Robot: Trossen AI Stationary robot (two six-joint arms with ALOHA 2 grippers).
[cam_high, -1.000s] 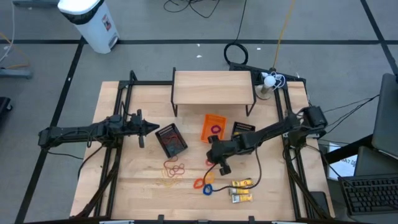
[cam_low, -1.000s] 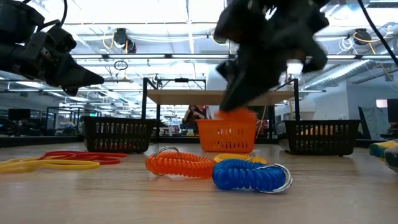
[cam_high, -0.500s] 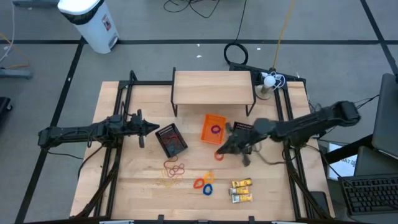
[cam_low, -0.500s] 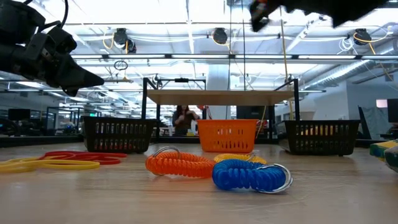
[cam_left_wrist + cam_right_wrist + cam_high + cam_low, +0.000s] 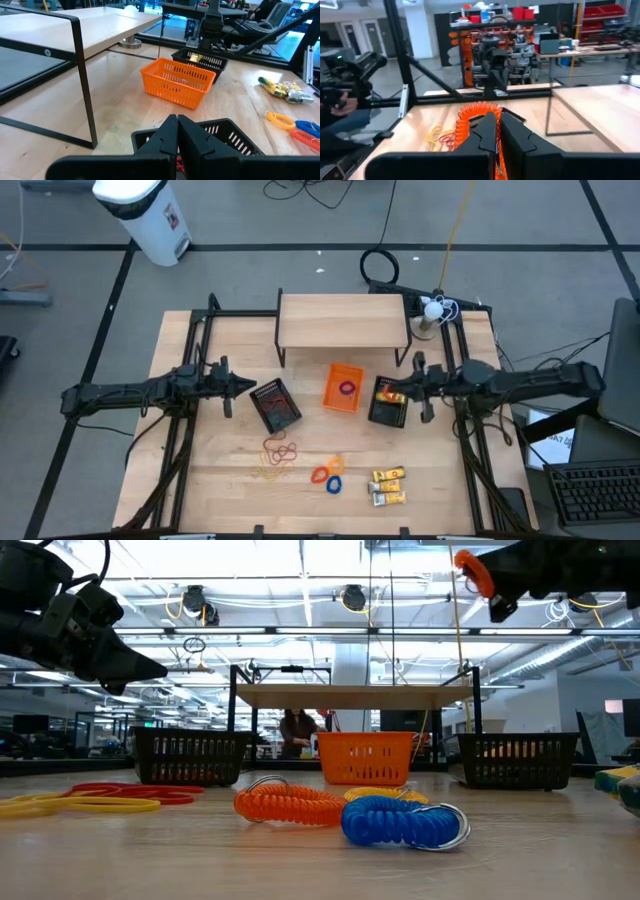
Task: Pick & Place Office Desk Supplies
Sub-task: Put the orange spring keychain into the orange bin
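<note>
While carried high over the right-hand black mesh bin (image 5: 389,401), held clear of the worktop (image 5: 230,480) for a likely drop: orange coil ring (image 5: 476,570), pinched in the closed jaws of the right gripper (image 5: 404,391). Left gripper (image 5: 248,386) parked beside the other black mesh bin (image 5: 276,404), jaws shut on nothing. Still loose on the worktop: rubber bands (image 5: 280,452), orange and blue coil rings (image 5: 327,474), a few yellow-and-white packets (image 5: 390,487). Already lying in the orange plastic bin (image 5: 344,387): 1 ring.
</note>
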